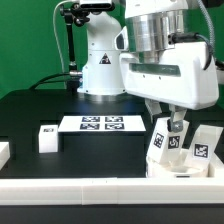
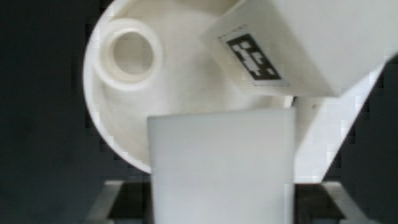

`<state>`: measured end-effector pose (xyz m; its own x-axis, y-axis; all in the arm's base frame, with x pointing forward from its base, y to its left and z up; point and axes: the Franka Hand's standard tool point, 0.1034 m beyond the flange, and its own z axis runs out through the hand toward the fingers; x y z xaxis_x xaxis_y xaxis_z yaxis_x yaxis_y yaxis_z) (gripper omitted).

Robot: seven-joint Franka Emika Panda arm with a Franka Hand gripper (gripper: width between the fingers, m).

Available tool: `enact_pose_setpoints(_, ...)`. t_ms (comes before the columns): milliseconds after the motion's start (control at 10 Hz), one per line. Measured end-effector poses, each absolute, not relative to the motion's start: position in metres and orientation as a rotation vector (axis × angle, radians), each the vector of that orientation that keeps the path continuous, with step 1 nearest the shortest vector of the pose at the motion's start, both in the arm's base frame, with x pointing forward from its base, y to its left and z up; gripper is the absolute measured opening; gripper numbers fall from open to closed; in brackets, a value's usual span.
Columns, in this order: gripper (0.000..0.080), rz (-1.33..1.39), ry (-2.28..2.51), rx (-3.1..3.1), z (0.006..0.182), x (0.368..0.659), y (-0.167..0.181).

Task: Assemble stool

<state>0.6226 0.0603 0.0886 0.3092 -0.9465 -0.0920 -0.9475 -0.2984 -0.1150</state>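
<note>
Gripper (image 1: pixel 172 128), clamped narrow on a stool leg (image 2: pixel 214 165), hangs over the seat (image 2: pixel 143 115) at the exterior view's right. I'd turn the leg in its socket (image 2: pixel 128 50) to screw it in.

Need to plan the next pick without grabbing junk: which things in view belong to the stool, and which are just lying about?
Job:
seat
held leg in the tool
tagged leg at the seat
loose leg on the table

Lying about:
marker board
white border rail
</note>
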Motion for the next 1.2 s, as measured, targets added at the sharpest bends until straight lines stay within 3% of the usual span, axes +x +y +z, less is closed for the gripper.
enact_pose_setpoints(1200,0.0340,0.038,2.511,-1.452,0.0899,0.6312,0.0691)
